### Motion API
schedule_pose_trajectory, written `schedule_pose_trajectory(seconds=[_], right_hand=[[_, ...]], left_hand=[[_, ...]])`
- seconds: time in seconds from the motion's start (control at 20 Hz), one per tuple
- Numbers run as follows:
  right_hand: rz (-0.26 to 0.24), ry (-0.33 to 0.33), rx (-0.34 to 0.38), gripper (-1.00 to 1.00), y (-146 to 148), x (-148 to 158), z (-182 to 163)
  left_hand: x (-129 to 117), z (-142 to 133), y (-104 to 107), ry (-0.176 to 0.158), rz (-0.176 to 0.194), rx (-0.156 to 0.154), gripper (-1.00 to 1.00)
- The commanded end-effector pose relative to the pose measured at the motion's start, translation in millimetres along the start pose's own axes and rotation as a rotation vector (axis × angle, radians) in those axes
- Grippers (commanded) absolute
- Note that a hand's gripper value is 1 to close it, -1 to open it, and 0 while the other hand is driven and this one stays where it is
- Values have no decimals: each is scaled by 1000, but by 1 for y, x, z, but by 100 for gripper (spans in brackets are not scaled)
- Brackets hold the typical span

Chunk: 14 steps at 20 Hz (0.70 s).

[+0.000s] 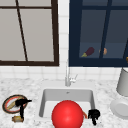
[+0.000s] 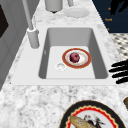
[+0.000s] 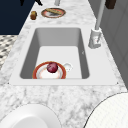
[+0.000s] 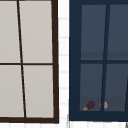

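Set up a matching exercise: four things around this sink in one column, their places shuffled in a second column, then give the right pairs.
Things:
1. eggplant
2. red-rimmed plate
3. white plate
4. left hand

Places:
A. on the counter right of the sink
B. behind the dark cabinet's glass door
C. over the patterned plate left of the sink
D. on the sink floor

Pairs: 1-B, 2-D, 3-A, 4-C
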Motion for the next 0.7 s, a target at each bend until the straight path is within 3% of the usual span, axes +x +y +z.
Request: schedule_pose_trajectory(seconds=[0.0,0.45,0.5,0.55,0.65], right_hand=[[0,0,0,0,0,0,0],[0,0,0,0,0,0,0],[0,0,0,0,0,0,0],[0,0,0,0,0,0,0],[0,0,0,0,0,0,0]], left_hand=[[0,-7,1,6,1,-8,-100],[-3,-19,6,6,5,-10,-100],[-2,-16,10,20,-13,3,-100],[-6,-13,21,65,-14,23,-100],[-2,-13,27,77,-10,22,-100]])
